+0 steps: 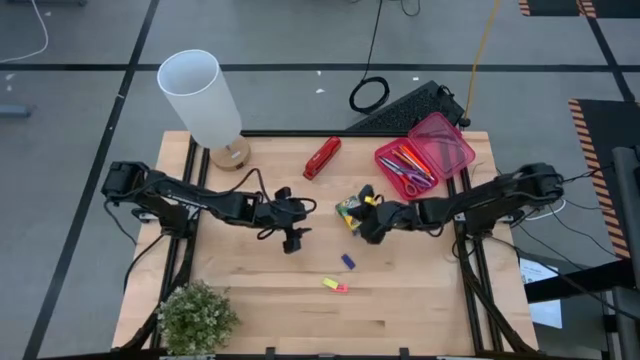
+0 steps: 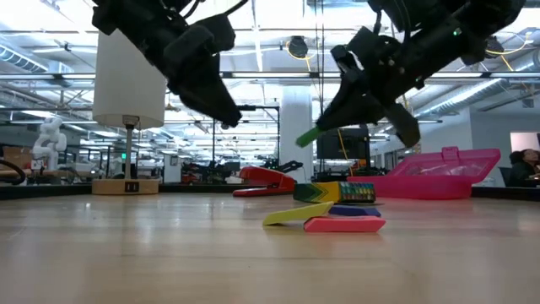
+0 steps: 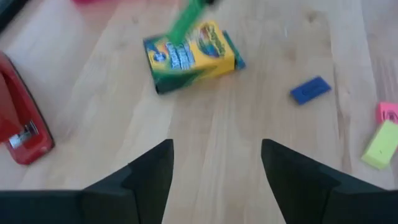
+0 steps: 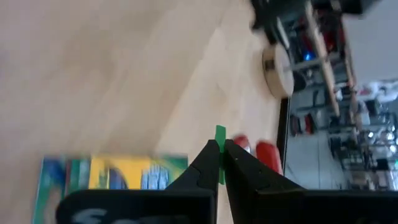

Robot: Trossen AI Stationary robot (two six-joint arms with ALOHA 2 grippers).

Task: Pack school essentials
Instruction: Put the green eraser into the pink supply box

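The green piece pinched in the right gripper stays mostly hidden between the fingers — only an end shows — and the crayon box below is blurred and edge-cropped.

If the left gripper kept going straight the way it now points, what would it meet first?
Probably the crayon box: in its wrist view the open left gripper points over bare wood toward it. The blue eraser lies off to one side. Depth is uncertain.

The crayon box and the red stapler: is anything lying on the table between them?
No. In the high view, only bare wood separates the crayon box from the red stapler.
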